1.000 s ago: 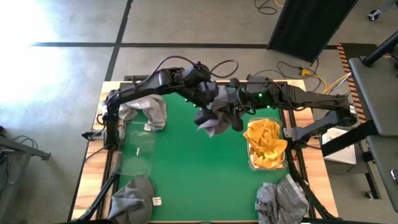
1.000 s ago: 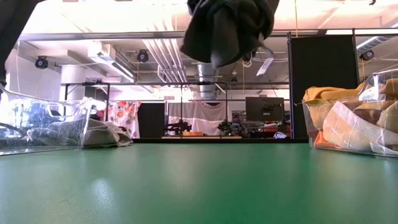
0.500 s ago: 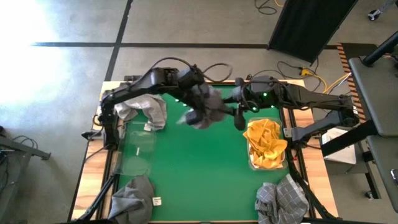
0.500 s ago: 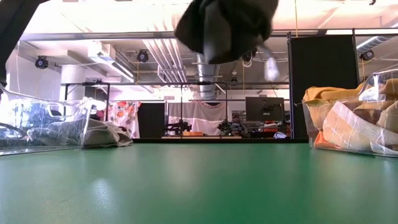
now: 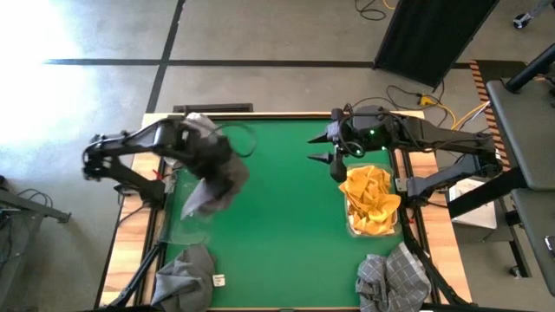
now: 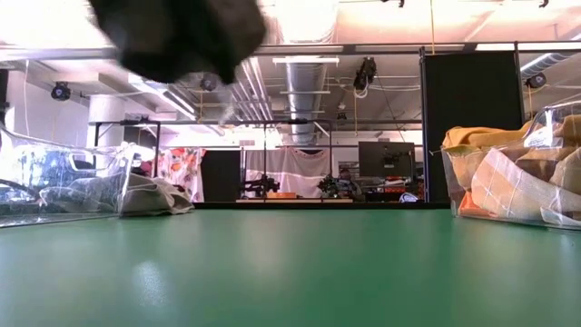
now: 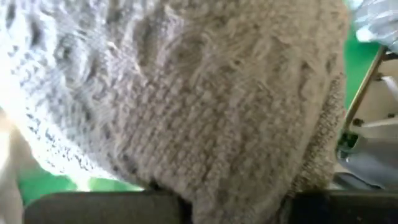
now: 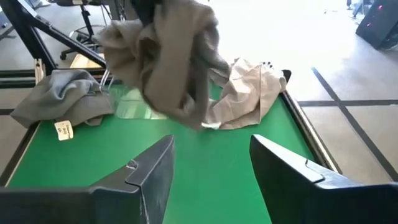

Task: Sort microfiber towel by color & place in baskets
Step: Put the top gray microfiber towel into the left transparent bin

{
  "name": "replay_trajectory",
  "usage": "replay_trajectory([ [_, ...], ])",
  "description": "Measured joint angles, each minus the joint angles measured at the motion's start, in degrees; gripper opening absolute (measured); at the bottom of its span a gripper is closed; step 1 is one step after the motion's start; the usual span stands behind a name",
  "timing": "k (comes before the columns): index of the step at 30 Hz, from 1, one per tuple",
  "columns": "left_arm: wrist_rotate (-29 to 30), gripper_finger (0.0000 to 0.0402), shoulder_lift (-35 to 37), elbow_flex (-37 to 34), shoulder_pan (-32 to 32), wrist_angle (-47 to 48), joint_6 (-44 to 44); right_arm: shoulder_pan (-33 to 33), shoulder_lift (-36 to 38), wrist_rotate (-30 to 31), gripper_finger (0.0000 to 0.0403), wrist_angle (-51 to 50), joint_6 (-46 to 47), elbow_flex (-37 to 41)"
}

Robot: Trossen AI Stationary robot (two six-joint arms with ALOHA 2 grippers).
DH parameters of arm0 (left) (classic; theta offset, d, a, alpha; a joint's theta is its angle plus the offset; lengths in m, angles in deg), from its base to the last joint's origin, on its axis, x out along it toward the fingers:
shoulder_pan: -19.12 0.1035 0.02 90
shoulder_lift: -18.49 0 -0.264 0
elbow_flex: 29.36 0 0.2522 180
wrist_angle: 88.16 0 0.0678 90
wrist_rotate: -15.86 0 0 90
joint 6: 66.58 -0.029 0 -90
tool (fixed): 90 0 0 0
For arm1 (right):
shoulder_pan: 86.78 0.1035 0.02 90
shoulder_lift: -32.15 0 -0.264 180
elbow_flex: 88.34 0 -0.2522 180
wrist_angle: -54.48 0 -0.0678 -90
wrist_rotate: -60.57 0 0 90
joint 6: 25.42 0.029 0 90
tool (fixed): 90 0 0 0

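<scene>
Grey towel clenched in left hand, left-centre of frame above clear basket; right hand released, upper centre.

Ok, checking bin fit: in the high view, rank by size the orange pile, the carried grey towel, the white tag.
1. Orange pile and grey towel look alike; the towel hangs from the left gripper, nearer the camera, so unranked.
2. White tag, smallest.
Right gripper hovers open near the pile.
</scene>
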Motion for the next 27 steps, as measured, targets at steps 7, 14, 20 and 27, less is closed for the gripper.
replay_trajectory([
  [7,1.5,0.0044,17.4,-26.6,-8.1,0.7,30.2,-0.3,-0.4,0.0,0.0197,-0.1,-0.4,0.0],
  [14,3.5,0.0045,29.7,-45.5,-12.4,0.0,54.3,-1.5,-0.4,0.1,0.0185,-0.2,-1.3,0.0],
  [20,6.3,0.0045,34.2,-56.6,-12.3,-5.0,61.7,-1.7,-0.4,0.2,0.0176,-0.9,-0.5,0.0],
  [27,6.2,0.0046,34.4,-67.7,-11.8,-19.6,61.9,-1.6,-0.4,0.1,0.0166,-2.6,1.5,0.0],
])
